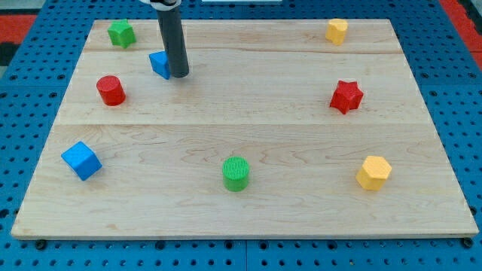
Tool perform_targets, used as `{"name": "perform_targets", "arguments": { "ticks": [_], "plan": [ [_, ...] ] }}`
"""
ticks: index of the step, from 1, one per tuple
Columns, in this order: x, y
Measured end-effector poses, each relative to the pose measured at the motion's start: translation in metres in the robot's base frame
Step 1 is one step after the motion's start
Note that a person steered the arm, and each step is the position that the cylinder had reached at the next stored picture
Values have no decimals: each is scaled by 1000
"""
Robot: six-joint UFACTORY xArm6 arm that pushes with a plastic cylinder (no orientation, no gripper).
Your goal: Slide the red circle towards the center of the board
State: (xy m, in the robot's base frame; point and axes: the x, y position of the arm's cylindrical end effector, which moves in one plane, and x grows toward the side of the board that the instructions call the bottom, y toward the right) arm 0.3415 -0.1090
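Worktop (pixel 248 135): pale natural wood, fine lengthwise grain, set on a blue perforated base (pixel 30 248). Rod: dark grey, matt, down to my tip (pixel 178 75). Red circle (pixel 111 90): solid red. Red star (pixel 346 96): same red. Green cylinder (pixel 236 173): bright green, ridged striping on top. Green block (pixel 120 33): same green, plain. Blue cube (pixel 81 160) and small blue block (pixel 159 64): mid blue. Two yellow blocks (pixel 373 172) (pixel 337 30): plain yellow.

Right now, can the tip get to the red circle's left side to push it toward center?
Probably yes. My tip sits beside the small blue block; the red circle lies down-left, with bare board around it, so a short detour suffices.
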Motion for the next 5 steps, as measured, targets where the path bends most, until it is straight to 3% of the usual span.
{"name": "perform_targets", "arguments": {
  "ticks": [2,3,4,5],
  "plan": [
    [-30,-51],
    [-34,-40],
    [-12,-29],
    [60,8]
  ]
}}
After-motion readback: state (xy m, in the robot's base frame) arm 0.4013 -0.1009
